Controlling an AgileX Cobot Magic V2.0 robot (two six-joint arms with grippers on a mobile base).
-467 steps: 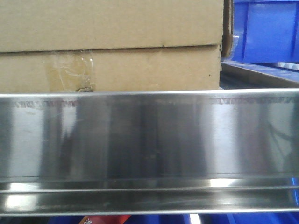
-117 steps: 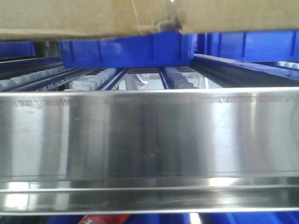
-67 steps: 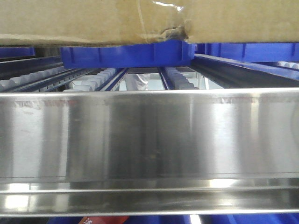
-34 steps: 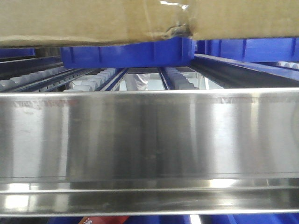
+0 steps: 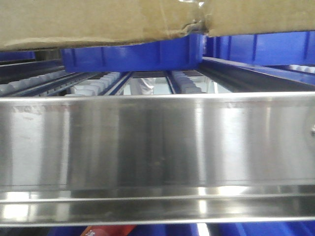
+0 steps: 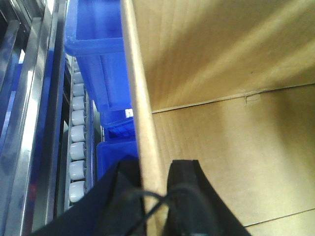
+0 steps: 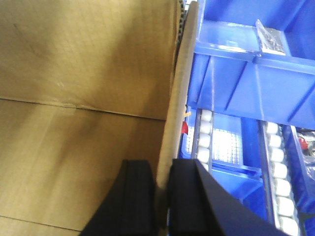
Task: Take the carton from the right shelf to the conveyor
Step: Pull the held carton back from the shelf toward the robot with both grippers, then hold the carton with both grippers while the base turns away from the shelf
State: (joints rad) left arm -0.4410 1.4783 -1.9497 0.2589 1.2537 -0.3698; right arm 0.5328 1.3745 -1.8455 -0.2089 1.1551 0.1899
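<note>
The brown carton hangs at the top of the front view, lifted off the shelf rollers, its torn taped notch at top centre. The shelf's steel front band fills the lower view. My left gripper is shut on the carton's left wall edge; the open inside of the carton lies to its right. My right gripper is shut on the carton's right wall edge, with the carton's inside to its left. The conveyor is out of view.
A blue bin stands on the rollers behind the carton, another at right. Blue bins sit close beside the carton's right wall, and blue bins and rollers beside its left wall.
The carton, first resting behind the steel band, has been lifted clear of the rollers. Over the last second its bottom edge tilted and rose a little more on the right.
</note>
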